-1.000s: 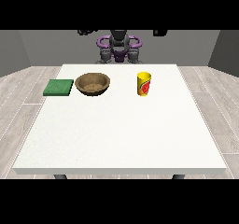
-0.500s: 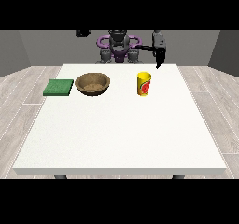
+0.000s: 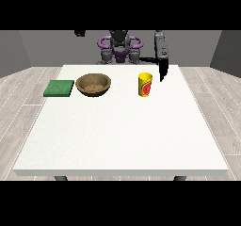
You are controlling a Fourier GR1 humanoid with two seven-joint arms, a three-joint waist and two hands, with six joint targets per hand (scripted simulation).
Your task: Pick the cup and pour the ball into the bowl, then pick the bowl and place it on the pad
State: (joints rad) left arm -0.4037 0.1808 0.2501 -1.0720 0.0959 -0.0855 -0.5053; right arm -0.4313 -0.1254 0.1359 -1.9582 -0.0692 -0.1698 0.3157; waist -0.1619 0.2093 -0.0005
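With the yellow cup [image 3: 145, 84] upright right of the bowl [image 3: 93, 84] and green pad [image 3: 59, 88], we should lower the straight-fingered, empty hand at the view's right [image 3: 163, 70] beside it and wrap squarely

The robot has a dark grey torso and head, with purple rings at its hips. The robot hand [image 3: 163, 71] at the view's right is black, on a dark grey forearm.
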